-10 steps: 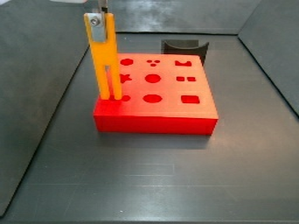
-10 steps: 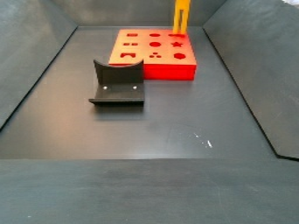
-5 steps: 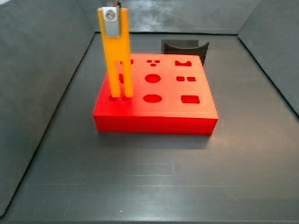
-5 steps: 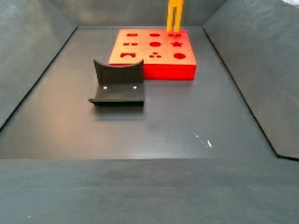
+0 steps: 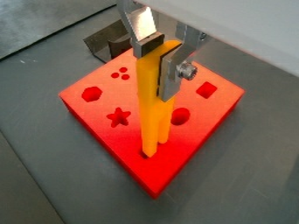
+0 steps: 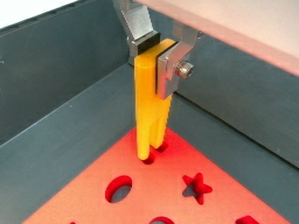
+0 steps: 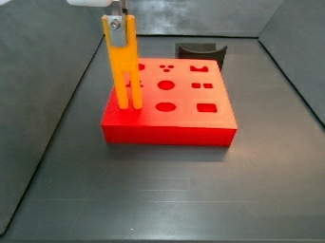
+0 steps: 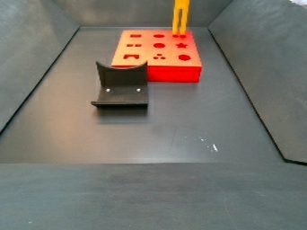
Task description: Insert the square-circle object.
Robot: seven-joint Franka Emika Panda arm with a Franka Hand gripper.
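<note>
Look at the left of a side view: your gripper (image 7: 116, 21) hangs over the near left corner of the red block (image 7: 191, 121), and its fingers are clamped on the top end of the square-circle object (image 7: 121, 71). The bar hangs upright, forked end down, with its two prongs at the block's top face beside the near left holes. From this angle you cannot tell whether the prongs are just touching the surface or already a little way into a hole.

In both wrist views the grip is plain. The silver finger plates (image 5: 142, 29) press on opposite sides of the orange-yellow bar (image 5: 152, 96), closed to the bar's width with nothing else between them. In a wrist view the gripper (image 6: 158, 52) holds the bar (image 6: 147, 105) straight, and the prong tips meet the red block (image 6: 128, 179) near one corner, close to a round hole and a star-shaped hole.

To the right in a side view, the fixture (image 7: 200, 50) stands behind the block, apart from it. In a side view from the opposite end, the fixture (image 8: 120, 85) sits on the dark floor in front of the block (image 8: 160, 56), and the bar (image 8: 181, 18) rises from the block's far right corner, its top cut off by the picture's edge.
</note>
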